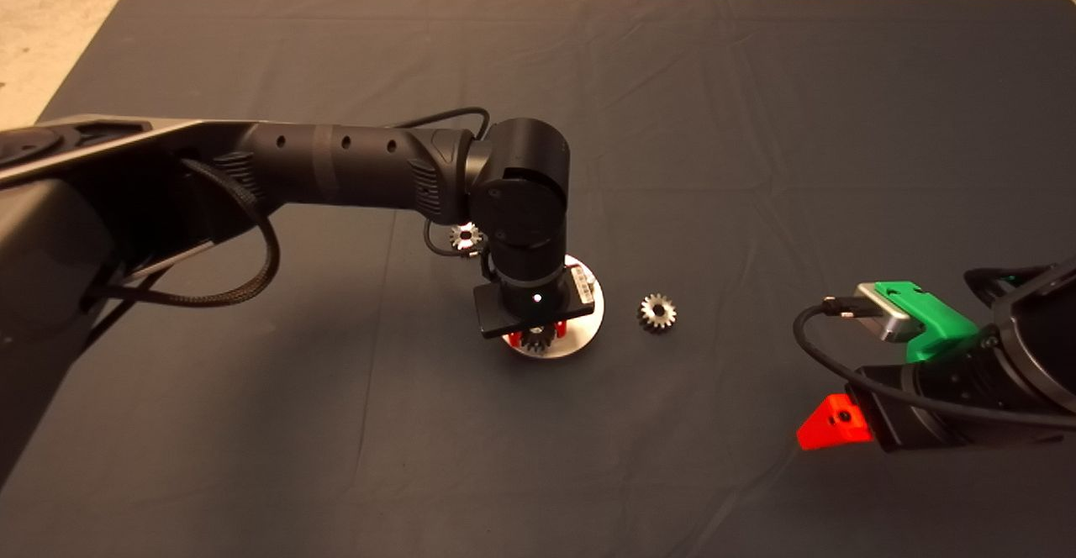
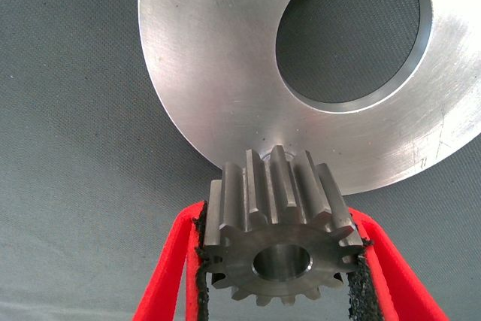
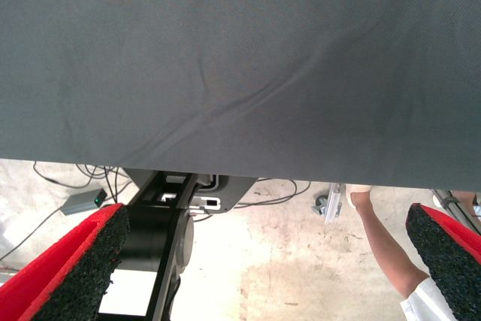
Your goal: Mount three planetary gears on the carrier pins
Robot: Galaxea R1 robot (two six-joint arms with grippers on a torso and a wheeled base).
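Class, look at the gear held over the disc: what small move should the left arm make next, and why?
Probably ease the gear straight down, nudging until its hole meets a pin. The left gripper is shut on it at the disc's near rim, and no pin shows through the bore, so it does not look seated. Two gears wait on the mat.
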